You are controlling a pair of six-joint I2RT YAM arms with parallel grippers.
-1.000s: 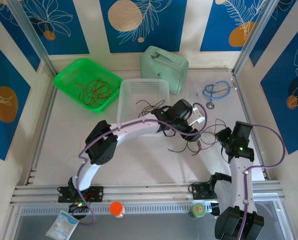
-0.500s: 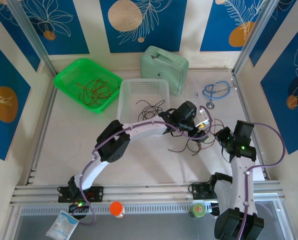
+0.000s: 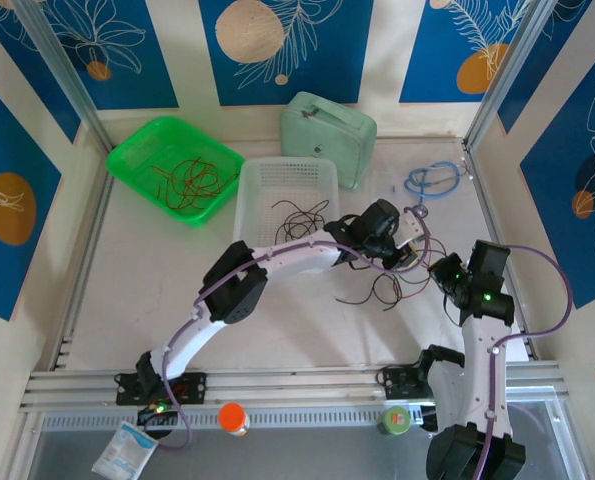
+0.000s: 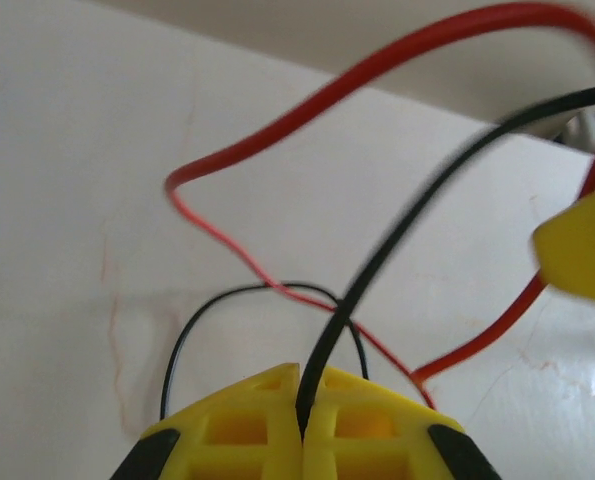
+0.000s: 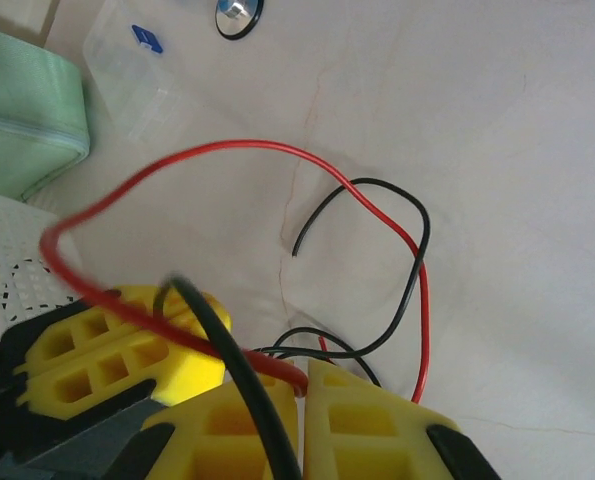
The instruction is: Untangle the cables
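Since a second ago the left arm has reached farther right, and the left end effector (image 4: 299,388) has closed narrow on a black wire (image 4: 397,240), which runs into the seam between its yellow pads. The right end effector (image 5: 302,385) has not shifted and stays pinched on a red wire (image 5: 227,148). The cables (image 3: 392,285) lie tangled on the table (image 3: 277,330) between both end effectors, right of the white basket (image 3: 287,163). A blue sticker (image 5: 147,40) on a clear box (image 5: 117,85) is too blurred to read.

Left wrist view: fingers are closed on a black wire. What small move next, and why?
Probably draw the left gripper away from the right gripper, since it pinches the black wire, the right pinches a red wire, and the two cross.
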